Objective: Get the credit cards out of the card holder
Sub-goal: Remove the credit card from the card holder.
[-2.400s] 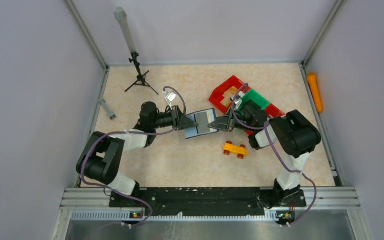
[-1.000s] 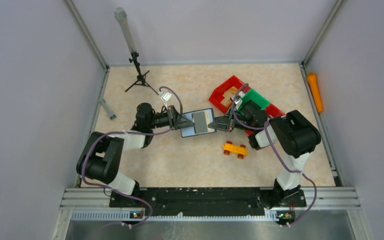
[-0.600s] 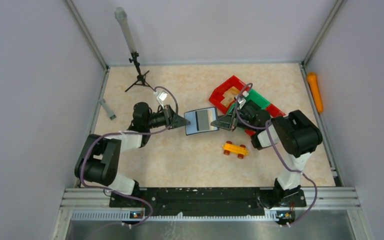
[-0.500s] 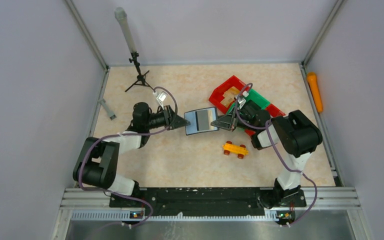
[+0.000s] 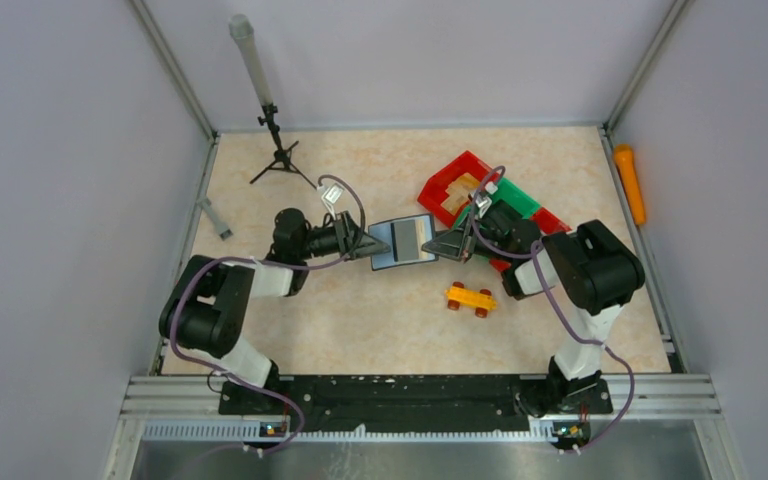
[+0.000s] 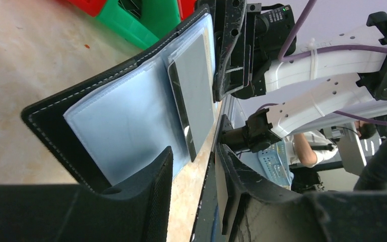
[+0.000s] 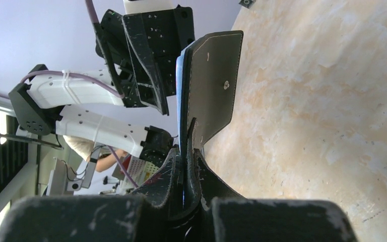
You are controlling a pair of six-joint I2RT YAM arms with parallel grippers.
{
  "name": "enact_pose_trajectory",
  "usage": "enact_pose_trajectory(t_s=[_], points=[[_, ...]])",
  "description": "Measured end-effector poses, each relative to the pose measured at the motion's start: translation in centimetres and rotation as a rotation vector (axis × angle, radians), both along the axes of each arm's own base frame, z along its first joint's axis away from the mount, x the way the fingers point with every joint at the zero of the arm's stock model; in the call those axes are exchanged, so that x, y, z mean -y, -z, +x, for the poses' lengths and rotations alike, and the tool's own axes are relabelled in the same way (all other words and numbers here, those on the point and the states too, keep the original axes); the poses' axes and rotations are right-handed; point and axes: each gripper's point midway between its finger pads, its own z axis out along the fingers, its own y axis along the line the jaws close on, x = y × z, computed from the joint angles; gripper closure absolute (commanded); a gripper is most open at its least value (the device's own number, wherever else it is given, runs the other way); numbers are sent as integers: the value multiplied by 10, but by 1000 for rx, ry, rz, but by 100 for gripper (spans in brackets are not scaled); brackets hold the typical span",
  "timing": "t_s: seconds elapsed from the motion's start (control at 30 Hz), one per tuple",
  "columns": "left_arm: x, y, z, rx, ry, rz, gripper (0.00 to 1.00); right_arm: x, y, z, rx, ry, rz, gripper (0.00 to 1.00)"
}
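The black card holder (image 5: 402, 242) hangs open above the middle of the table, its pale blue sleeves facing up. A grey credit card (image 5: 401, 236) lies in a sleeve; in the left wrist view this card (image 6: 197, 83) sits against the blue lining of the card holder (image 6: 131, 116). My right gripper (image 5: 440, 244) is shut on the holder's right edge, and the right wrist view shows the right gripper (image 7: 187, 154) pinching the card holder's (image 7: 212, 75) leather flap. My left gripper (image 5: 370, 244) is at the holder's left edge; this left gripper (image 6: 194, 154) is open.
Red and green bins (image 5: 460, 180) lie behind the right gripper. A yellow-orange toy car (image 5: 470, 298) sits in front of the holder. A small tripod (image 5: 280, 160) stands at the back left, with a grey stick (image 5: 215, 218) by the left wall. An orange cylinder (image 5: 630, 183) lies beyond the right rail.
My left gripper was shut at the holder's left edge a second ago. It let go, drew back a little to the left, then opened and returned to that edge. The right gripper kept its hold.
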Motion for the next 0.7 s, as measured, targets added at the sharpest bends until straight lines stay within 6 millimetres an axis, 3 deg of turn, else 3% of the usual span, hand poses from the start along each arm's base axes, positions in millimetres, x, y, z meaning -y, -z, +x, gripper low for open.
enact_pose_trajectory(t_s=[0.23,0.37,0.43,0.57,0.7], points=[[10,0,-9,-16,45,-17,58,-2,0,-2,0,-8,0,100],[14,3,-10,-22,59,-5,63,-4,0,-4,1,-14,0,100],[17,5,-9,-29,65,7,71,-4,0,-4,0,-16,0,100],[19,9,-8,-33,69,28,98,-4,0,-5,0,-18,0,100],[19,13,-9,-44,70,41,100,-4,0,-5,0,-21,-1,100]])
